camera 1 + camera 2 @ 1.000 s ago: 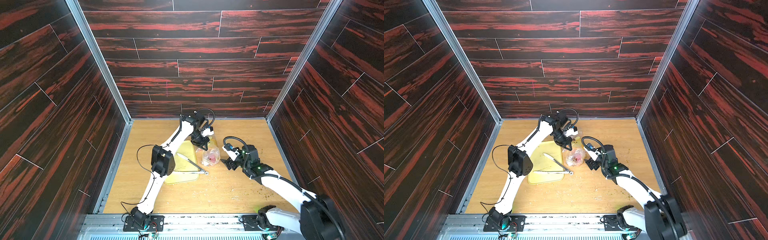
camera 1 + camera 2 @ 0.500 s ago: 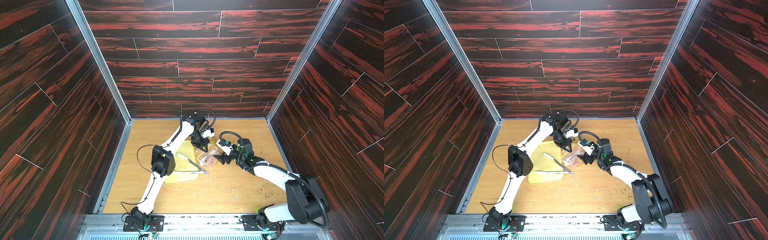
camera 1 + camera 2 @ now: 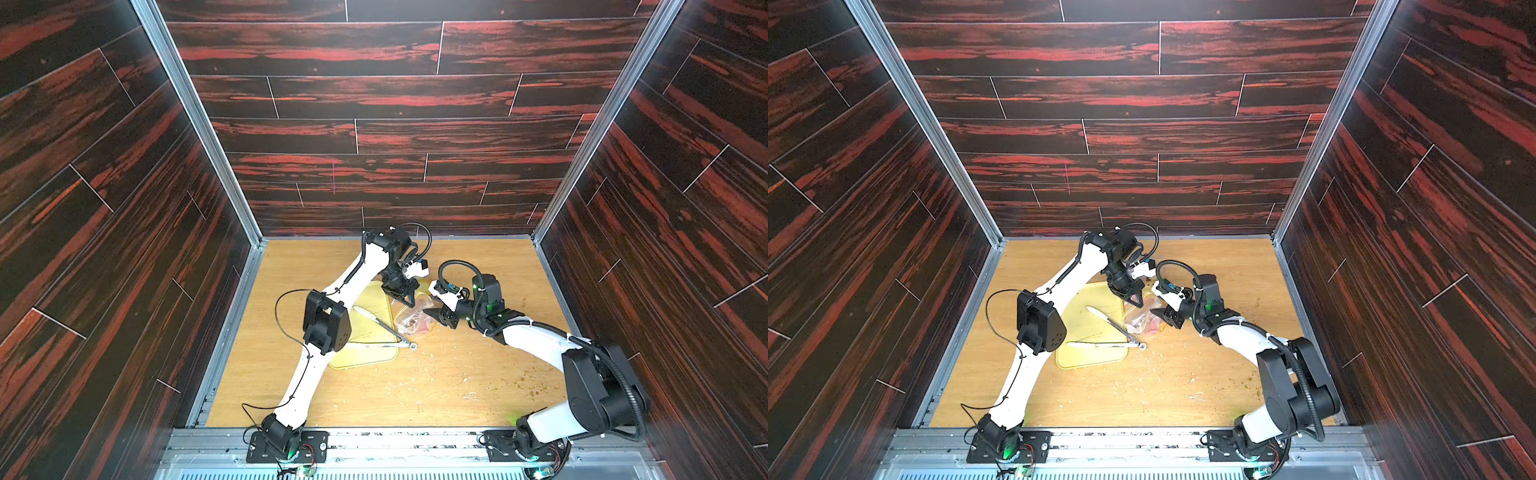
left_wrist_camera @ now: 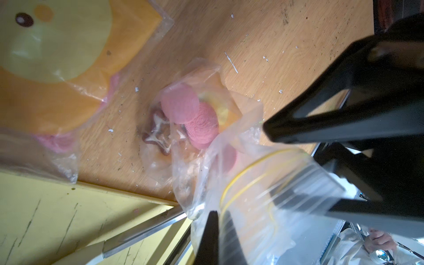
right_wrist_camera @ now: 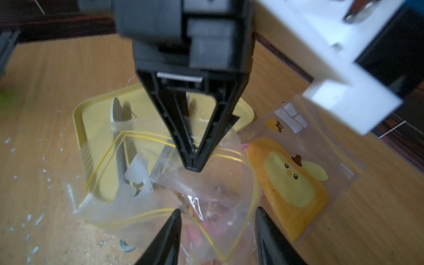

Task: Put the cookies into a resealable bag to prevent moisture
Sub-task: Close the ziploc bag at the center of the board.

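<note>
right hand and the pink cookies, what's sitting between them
Only crumpled film of the clear bag: the cookies lie inside it, close to the right hand. It shows best in the left wrist view.

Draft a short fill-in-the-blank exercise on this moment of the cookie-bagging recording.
The clear bag holds ___ cookies.
The left gripper is ___ on the bag's rim.
The tongs lie on the yellow ___.
Missing words: pink; shut; tray.
</note>
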Available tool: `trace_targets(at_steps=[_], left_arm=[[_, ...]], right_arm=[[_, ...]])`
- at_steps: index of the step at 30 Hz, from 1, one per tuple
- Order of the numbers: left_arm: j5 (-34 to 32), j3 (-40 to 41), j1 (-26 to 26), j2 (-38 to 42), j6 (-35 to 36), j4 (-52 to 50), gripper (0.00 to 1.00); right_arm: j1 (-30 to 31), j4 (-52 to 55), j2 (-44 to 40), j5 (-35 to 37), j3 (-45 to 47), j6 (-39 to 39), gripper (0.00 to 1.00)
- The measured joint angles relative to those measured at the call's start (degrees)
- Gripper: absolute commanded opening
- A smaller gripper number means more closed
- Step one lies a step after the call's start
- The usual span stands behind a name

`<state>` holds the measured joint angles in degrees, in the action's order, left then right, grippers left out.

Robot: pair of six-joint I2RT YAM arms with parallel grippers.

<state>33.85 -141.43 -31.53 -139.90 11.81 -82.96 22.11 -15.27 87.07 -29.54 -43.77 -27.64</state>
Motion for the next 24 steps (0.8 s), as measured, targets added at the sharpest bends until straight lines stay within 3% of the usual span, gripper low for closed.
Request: trace_targets(at_steps=[7,11,14,24], left_arm=[[-0.04,0.00,0.00,0.00,0.00,-0.15,0.00],[-0.07,-0.02,0.00,0.00,0.00,-0.26,0.00],[-0.07,-0.24,0.02,0.00,0.00,-0.50,0.01],[-1.20,-0.42,0.02,1.03,0.55,-1.42,0.21]], right_arm=[[0.00,1.16,0.11,0.28,-0.50,-0.20,0.24],[-0.07,1.42,0.11,0.24,-0.87,0.02,0.06],[-0.17,1.97,0.11,0.13,-1.14,0.00,0.03],[-0.98,7.34,-2.29,-0.24,-1.84,2.01,0.00]])
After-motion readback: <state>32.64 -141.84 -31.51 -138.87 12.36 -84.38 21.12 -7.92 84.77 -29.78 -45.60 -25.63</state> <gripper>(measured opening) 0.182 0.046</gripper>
